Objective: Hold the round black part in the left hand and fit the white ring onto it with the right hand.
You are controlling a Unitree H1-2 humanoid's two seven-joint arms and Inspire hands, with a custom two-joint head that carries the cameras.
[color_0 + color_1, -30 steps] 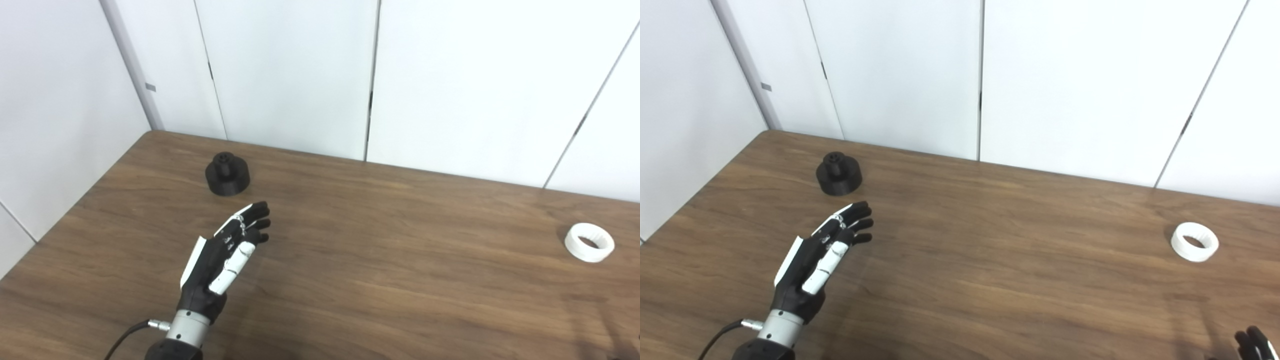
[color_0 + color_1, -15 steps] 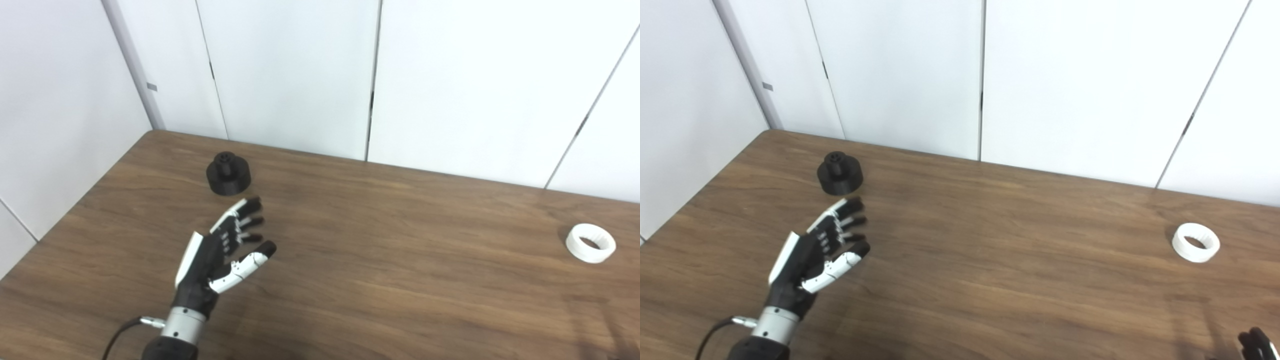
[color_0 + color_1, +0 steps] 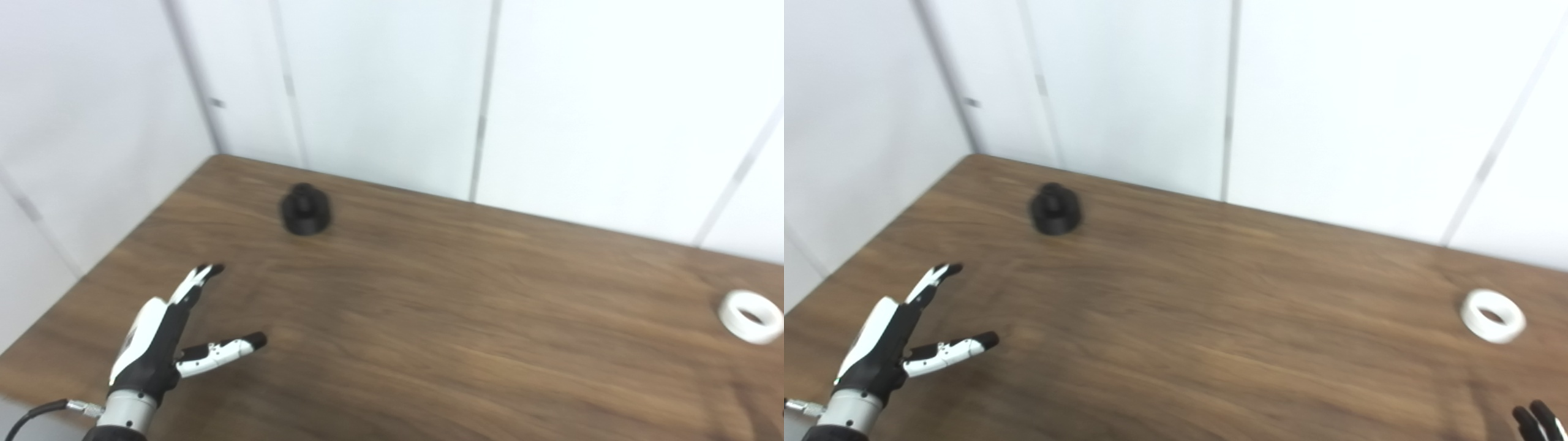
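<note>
The left hand (image 3: 160, 339), fingers and thumb spread and empty, hovers near the table's (image 3: 429, 343) seven o'clock corner, the round black part (image 3: 305, 209) resting well apart toward eleven. The white ring (image 3: 1492, 315) lies at three; only the right hand's (image 3: 1538, 422) fingertips show, so whether it is open or closed cannot be told. Both pieces look rigid, light plastic, best gripped around the outer wall.

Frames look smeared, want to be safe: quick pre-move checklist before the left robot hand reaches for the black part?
1. Left robot hand empty, fingers and thumb spread: ok.
2. Round black part standing free on the table, apart from the hand: ok.
3. White ring lying untouched on the right side: ok.
4. Right robot hand state, open or closed: cannot tell, only fingertips show at the bottom edge.
5. Image sharp enough to aim: not ok, blurred.
</note>
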